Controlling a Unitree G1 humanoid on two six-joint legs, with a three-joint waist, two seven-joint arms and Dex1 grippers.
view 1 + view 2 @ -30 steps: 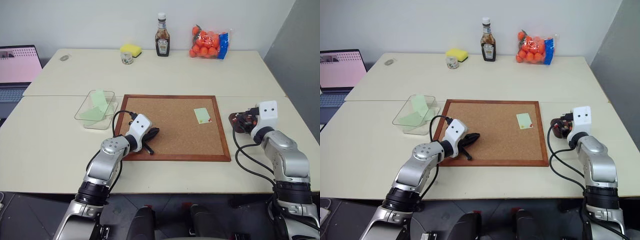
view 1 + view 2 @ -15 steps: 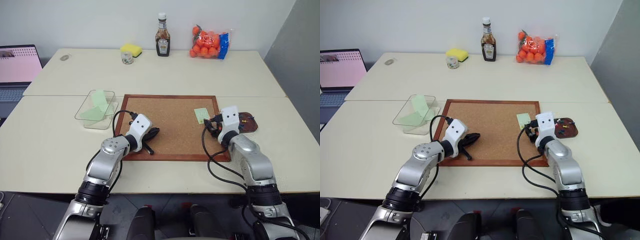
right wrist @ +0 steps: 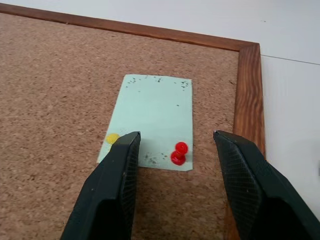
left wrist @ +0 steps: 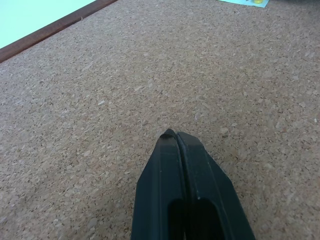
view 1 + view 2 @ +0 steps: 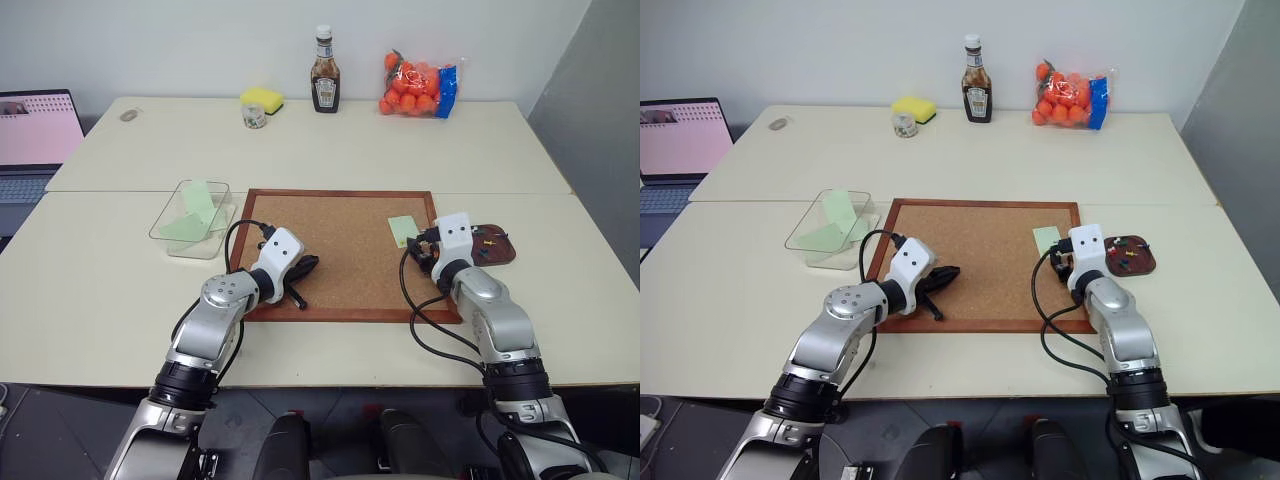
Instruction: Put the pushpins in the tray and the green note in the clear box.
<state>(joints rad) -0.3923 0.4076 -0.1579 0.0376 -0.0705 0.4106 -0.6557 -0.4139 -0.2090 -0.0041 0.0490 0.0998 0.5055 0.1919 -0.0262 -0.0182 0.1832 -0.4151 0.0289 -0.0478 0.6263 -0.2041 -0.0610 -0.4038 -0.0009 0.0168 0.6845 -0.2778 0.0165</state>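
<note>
green note [image 3: 151,120] flat on corkboard [image 3: 55,90], near its right frame | red pushpin [image 3: 179,153] between the spread fingers of right end effector [image 3: 175,142], yellow pushpin [image 3: 112,138] by one finger | left end effector [image 4: 175,136] pressed together over cork

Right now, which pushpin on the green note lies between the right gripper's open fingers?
The red pushpin; the yellow pushpin is partly hidden behind one finger.

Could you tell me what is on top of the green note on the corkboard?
A red pushpin stands on the green note; a yellow pushpin is partly hidden by the open right pincer.
</note>
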